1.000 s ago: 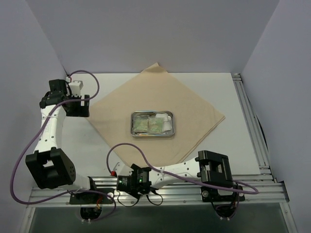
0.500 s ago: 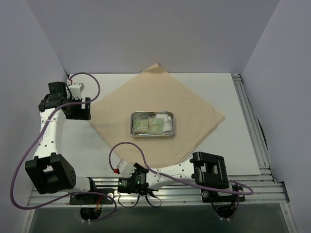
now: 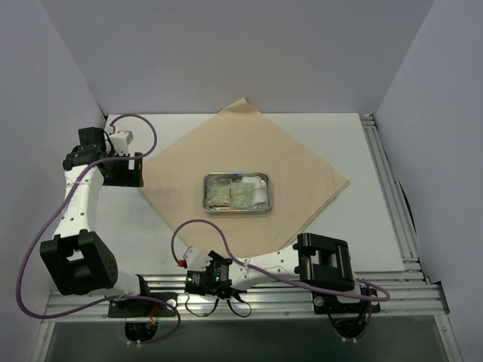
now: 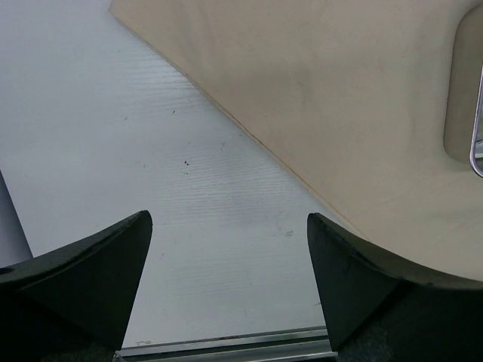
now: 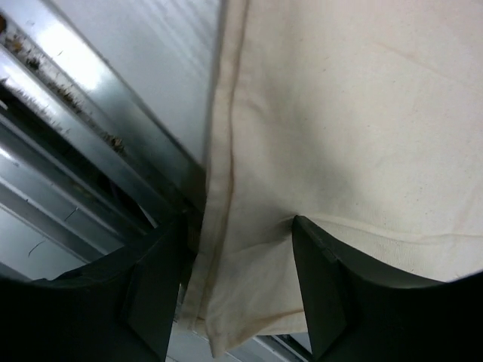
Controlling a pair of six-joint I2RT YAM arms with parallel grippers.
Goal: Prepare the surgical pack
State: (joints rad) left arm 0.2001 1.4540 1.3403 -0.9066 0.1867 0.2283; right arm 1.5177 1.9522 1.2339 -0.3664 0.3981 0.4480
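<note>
The surgical pack's tan cloth [image 3: 302,162] lies flat as a diamond on the white table. In its middle stands the steel tray [image 3: 204,194], holding white gauze [image 3: 259,193] and green packets [image 3: 230,196]. My left gripper [image 3: 127,175] hangs open beside the cloth's left corner, with only bare table between its fingers [image 4: 229,215]. My right gripper [image 3: 219,280] is low at the front rail. Its jaws [image 5: 236,222] stand apart around the cloth's near corner [image 5: 249,302], and the right finger [image 5: 332,286] presses a fold into the cloth.
An aluminium rail [image 3: 264,299] runs along the table's near edge, right beside the right gripper [image 5: 90,121]. Another rail [image 3: 389,188] borders the right side. Grey walls close in the back and both sides. Purple cables [image 3: 45,226] loop from both arms.
The right arm has dropped lower and edged slightly away from the front rail, and its jaws have narrowed around the cloth's near corner. The left gripper has edged slightly towards the cloth.
</note>
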